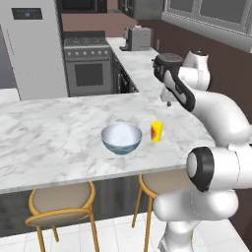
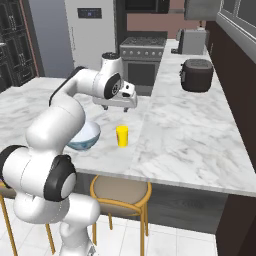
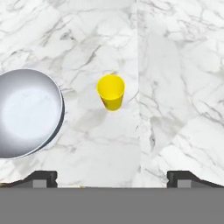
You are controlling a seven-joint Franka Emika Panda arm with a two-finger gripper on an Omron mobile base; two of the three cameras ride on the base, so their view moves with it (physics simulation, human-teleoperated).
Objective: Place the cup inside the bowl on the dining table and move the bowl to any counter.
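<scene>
bowl [image 3: 26, 113] cut off left; arm perhaps hides its side.

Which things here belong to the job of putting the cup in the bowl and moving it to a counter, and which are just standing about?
Job: cup, bowl, dining table, counter, end effector.
Standing about: toaster, stove, fridge, stools.

Yellow cup [image 1: 156, 131] stands upright beside empty bowl [image 1: 121, 138] on dining table [image 1: 49, 128].
</scene>
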